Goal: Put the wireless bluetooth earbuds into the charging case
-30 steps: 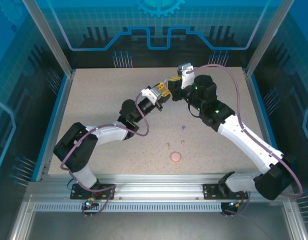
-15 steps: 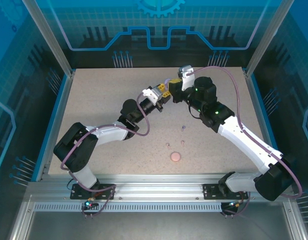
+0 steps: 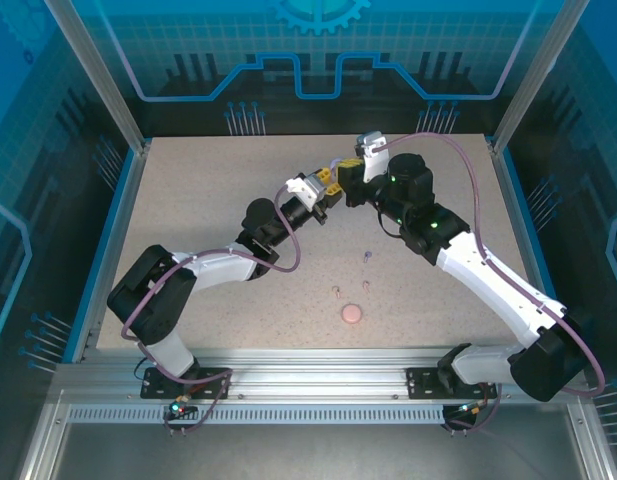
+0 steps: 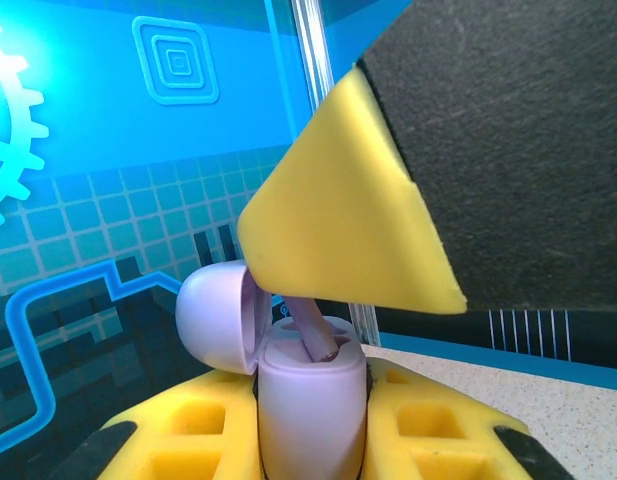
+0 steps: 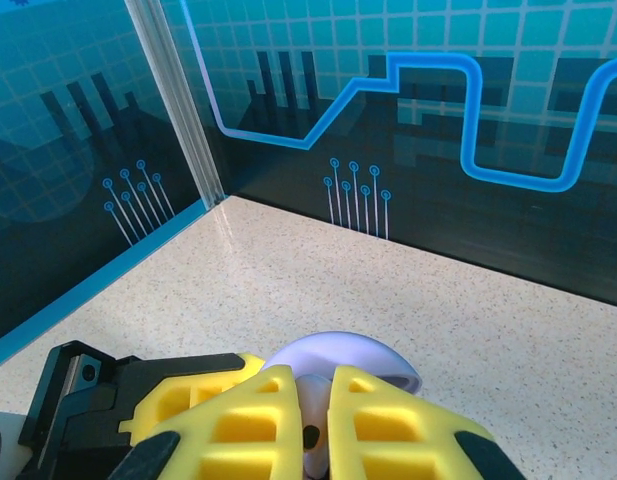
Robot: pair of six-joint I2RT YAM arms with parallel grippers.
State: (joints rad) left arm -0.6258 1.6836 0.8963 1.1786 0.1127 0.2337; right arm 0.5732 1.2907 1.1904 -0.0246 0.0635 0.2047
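Observation:
My left gripper is shut on the pale purple charging case, held upright above the table with its lid swung open to the left. My right gripper is shut on a pale purple earbud. The earbud's stem slants down with its tip at a slot in the case top. From above, the left gripper and right gripper meet at the table's back centre. Loose earbuds lie on the table: one purple and two pink.
A round pink disc lies near the front of the table, just below the loose earbuds. Blue walls with metal posts close the table in at the back and sides. The open lid sits just beyond the right fingers.
Both grippers have stayed in place, still pressed together. The right jaws have closed a touch more on the earbud. The table items have not moved.

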